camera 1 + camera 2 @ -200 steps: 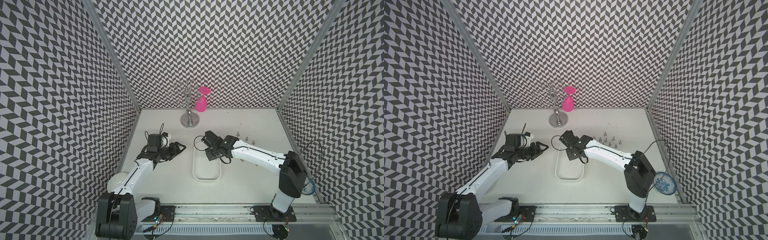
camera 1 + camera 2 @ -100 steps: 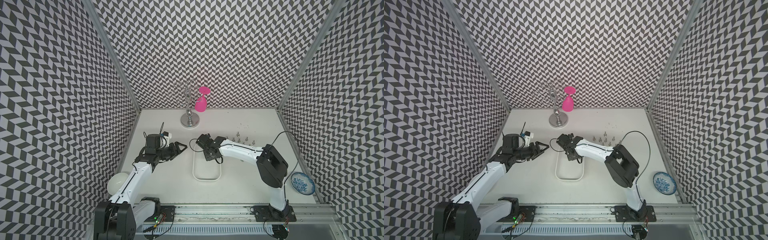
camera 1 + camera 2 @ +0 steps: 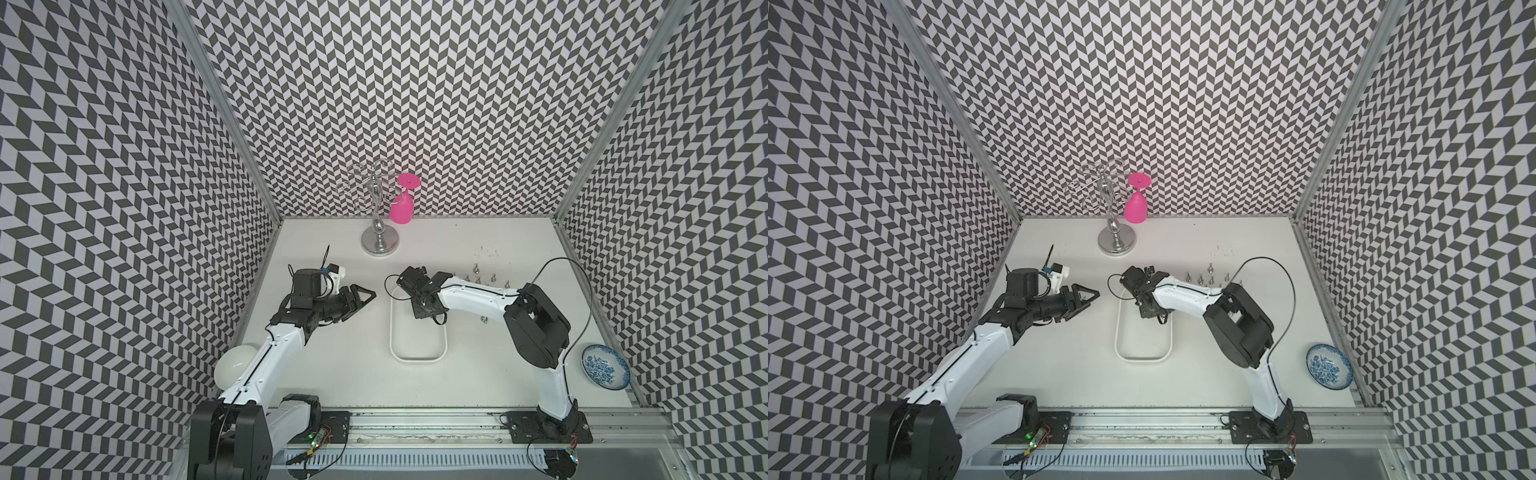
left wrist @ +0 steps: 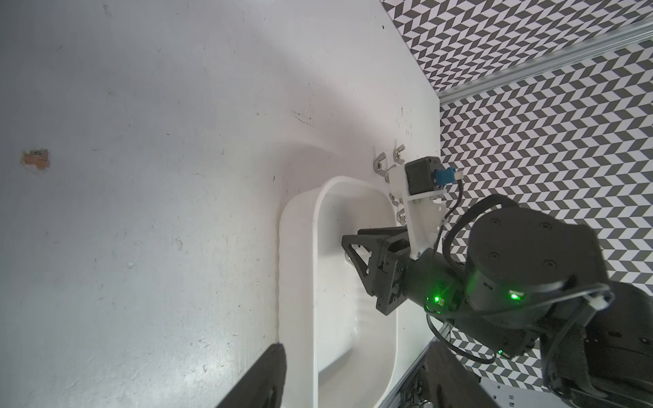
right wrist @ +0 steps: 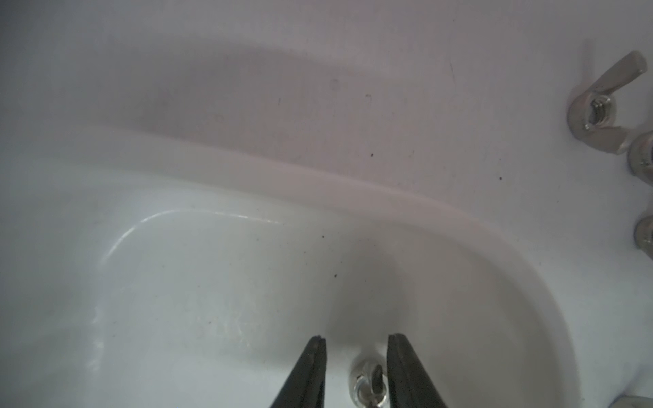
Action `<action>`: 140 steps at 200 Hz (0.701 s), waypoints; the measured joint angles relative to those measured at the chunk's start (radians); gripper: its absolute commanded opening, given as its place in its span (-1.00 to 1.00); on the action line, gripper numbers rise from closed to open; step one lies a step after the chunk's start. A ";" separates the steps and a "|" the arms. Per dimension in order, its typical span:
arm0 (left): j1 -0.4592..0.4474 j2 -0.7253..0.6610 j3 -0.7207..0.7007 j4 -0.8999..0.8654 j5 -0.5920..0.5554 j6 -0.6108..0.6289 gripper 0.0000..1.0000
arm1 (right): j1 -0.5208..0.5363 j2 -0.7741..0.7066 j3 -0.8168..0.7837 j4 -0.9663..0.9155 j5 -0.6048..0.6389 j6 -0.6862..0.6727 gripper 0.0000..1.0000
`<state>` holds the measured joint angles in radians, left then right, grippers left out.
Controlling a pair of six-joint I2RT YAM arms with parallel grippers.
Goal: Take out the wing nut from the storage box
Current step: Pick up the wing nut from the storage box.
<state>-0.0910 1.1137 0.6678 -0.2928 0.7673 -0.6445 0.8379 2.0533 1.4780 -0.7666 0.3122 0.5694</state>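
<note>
We see a shallow white plastic storage box (image 3: 392,328) (image 3: 1117,328) (image 4: 296,282) (image 5: 353,190), rectangular with rounded corners and a raised rim. It lies flat mid-scene, its long sides running near to far. A small silvery wing nut (image 5: 367,386) sits on its floor at the far end.

Near half of storage box (image 3: 417,338) free from above. Far end taken by right gripper (image 5: 356,341). Loose nuts (image 3: 478,279) crowd table (image 3: 353,365) past far right corner.
</note>
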 measured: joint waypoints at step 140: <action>0.000 -0.042 -0.050 0.017 0.012 -0.009 0.32 | 0.010 -0.005 -0.045 0.020 -0.006 0.064 -0.60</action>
<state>-0.0910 1.0721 0.6174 -0.2756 0.7795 -0.6537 0.8478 2.0480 1.4334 -0.7467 0.3061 0.6338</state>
